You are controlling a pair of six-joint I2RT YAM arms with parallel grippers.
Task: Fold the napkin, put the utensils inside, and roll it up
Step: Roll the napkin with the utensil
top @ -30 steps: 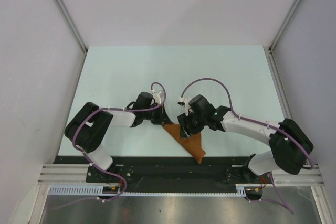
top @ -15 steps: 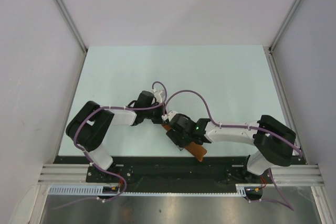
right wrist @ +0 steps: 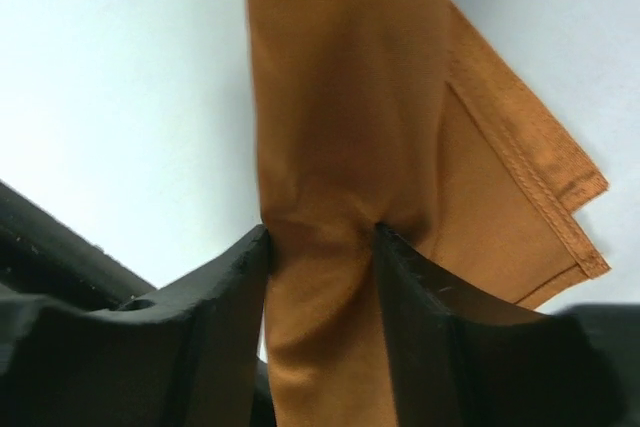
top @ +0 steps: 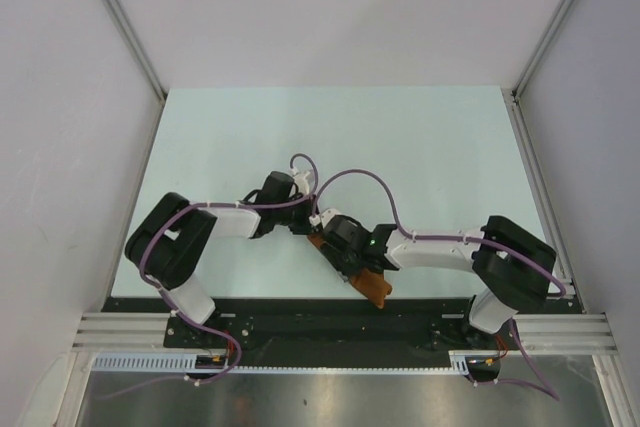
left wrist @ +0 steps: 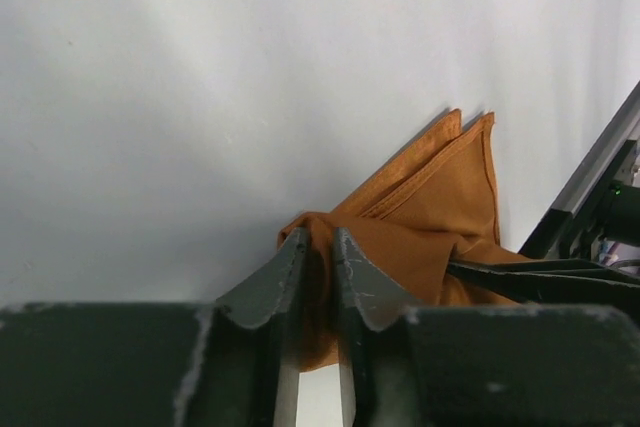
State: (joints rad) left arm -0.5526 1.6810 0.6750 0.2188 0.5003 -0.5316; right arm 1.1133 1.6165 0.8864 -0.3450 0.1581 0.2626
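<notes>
Rolling seemed your step: left gripper (left wrist: 320,237) and right gripper (right wrist: 320,237) each clamped the napkin (left wrist: 440,197); next needed tight, even turning.

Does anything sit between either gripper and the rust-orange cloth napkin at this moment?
Nothing visible does. The left gripper and the right gripper each pinch the rust-orange cloth napkin directly, with fabric held inside their jaws.
</notes>
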